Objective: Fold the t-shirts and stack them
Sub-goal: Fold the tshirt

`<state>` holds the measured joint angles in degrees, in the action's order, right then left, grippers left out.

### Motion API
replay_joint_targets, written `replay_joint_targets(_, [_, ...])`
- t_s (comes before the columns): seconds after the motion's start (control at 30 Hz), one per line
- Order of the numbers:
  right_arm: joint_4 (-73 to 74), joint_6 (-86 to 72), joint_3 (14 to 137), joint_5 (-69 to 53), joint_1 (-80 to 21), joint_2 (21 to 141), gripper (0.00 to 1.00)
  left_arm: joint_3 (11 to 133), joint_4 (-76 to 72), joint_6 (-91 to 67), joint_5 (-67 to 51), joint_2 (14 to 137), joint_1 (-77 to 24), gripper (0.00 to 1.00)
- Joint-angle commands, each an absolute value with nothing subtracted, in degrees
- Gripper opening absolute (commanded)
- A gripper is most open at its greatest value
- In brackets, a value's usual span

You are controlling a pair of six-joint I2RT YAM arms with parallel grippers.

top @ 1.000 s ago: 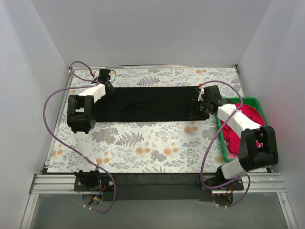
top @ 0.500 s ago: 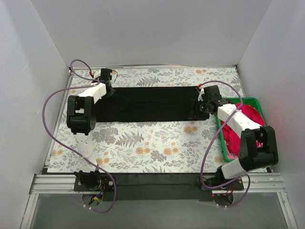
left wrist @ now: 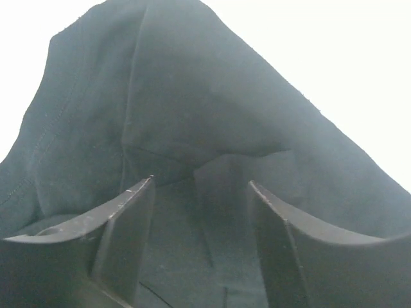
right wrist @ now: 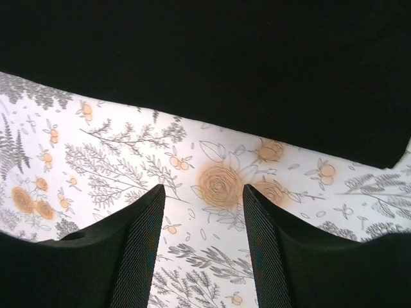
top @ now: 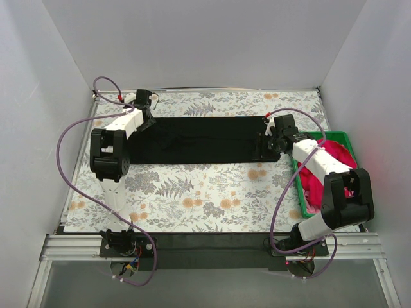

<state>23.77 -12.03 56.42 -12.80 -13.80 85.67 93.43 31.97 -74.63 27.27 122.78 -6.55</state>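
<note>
The black t-shirt (top: pixel 202 140) lies as a long flat band across the far middle of the table. My left gripper (top: pixel 148 120) hovers over its left end. In the left wrist view the left gripper (left wrist: pixel 200 183) is open, and black cloth (left wrist: pixel 173 96) lies below and beyond its fingers. My right gripper (top: pixel 263 151) is at the shirt's right end. There the right gripper (right wrist: pixel 203 189) is open over the floral tabletop, just short of the shirt's edge (right wrist: pixel 257 70). A pinkish-red t-shirt (top: pixel 327 174) sits bunched in the green crate (top: pixel 334 133).
The floral cloth on the table (top: pixel 205 199) spreads in front of the black shirt. White walls close the left, far and right sides. The green crate stands at the right edge, under the right arm's forearm (top: pixel 318 160). Purple cables loop beside both arms.
My left gripper has opened over the shirt's left end, after being nearly shut. The right arm and the shirt have stayed put.
</note>
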Motion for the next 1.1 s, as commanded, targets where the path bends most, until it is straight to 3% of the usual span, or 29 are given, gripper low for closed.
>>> replay_joint_targets(0.0, [20.6,-12.3,59.8,-17.7,-15.1,87.0,0.50,96.8,34.1,-77.1,28.0,115.2,-6.3,0.57])
replay_joint_targets(0.1, [19.4,-13.5,62.0,-19.2,-16.5,88.1,0.50,94.3,34.9,-78.6,24.2,111.7,-7.6,0.62])
replay_joint_targets(0.2, [17.2,-15.0,62.0,-20.6,-17.1,88.6,0.50,88.6,33.8,-77.9,20.8,107.1,-10.5,0.61])
replay_joint_targets(0.5, [15.7,-14.5,58.5,-21.5,-17.2,87.1,0.50,70.2,23.3,-58.2,19.2,98.5,-20.6,0.56])
replay_joint_targets(0.73, [15.6,-14.0,56.8,-21.4,-17.2,85.7,0.50,67.1,15.2,-46.1,24.6,101.9,-25.2,0.56])
replay_joint_targets(1.07, [15.6,-14.1,55.5,-20.8,-17.2,84.1,0.50,68.6,13.4,-42.4,26.4,105.7,-25.4,0.44])
